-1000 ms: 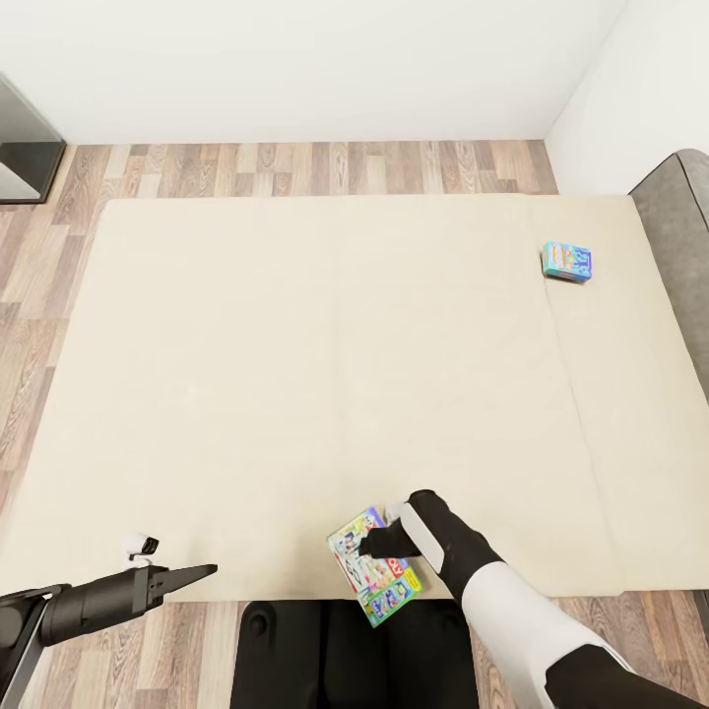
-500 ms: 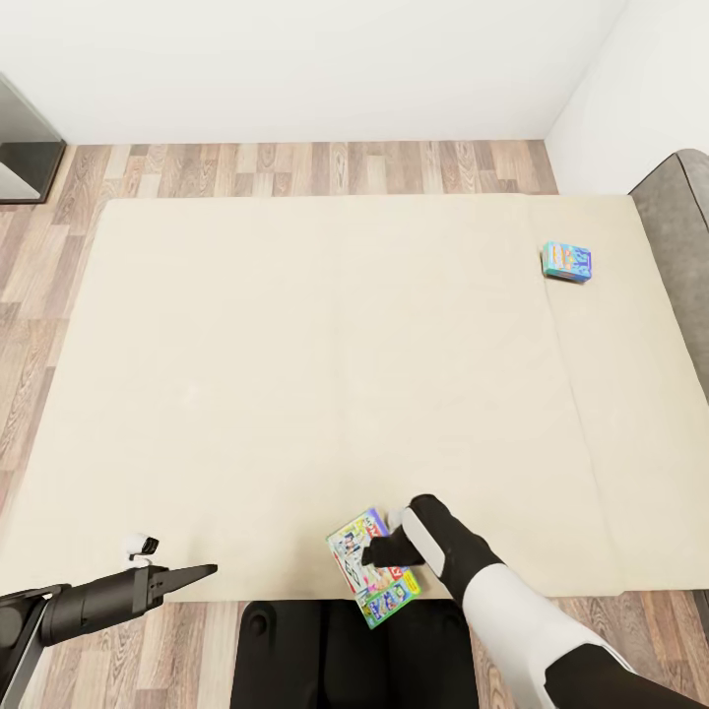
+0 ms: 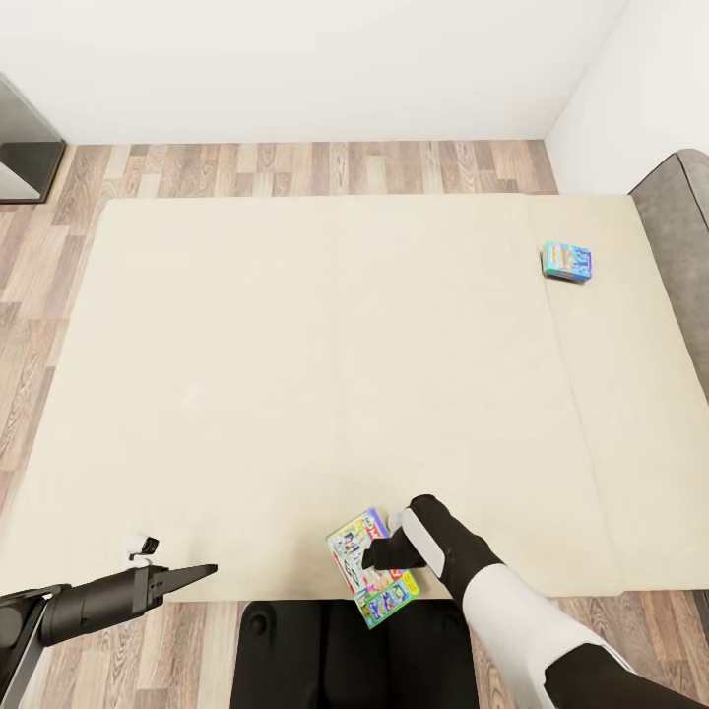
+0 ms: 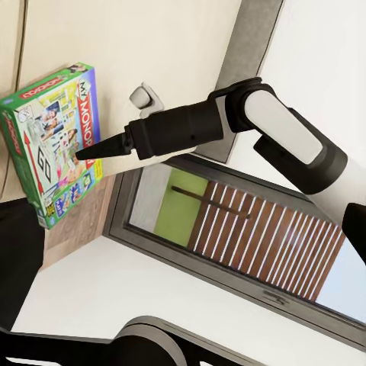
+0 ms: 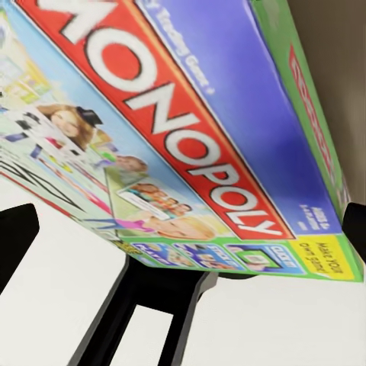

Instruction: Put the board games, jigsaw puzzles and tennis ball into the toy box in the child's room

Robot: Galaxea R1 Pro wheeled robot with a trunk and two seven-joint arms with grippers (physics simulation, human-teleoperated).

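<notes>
R gripper (image 3: 369, 554) is being seen over the white-and-green Monopoly box (image 3: 372, 568) at the near edge of the bed (image 3: 295, 374); grasp can't be told. The box is overhanging that edge. L gripper (image 3: 202, 570), fingers open, nothing held, is well apart. Small blue game box (image 3: 566, 262) is lying far off, nr headboard (image 3: 679, 256).

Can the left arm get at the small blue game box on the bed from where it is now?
Probably not: the left gripper sits at the bed's near edge, while the blue game box lies far across it.
</notes>
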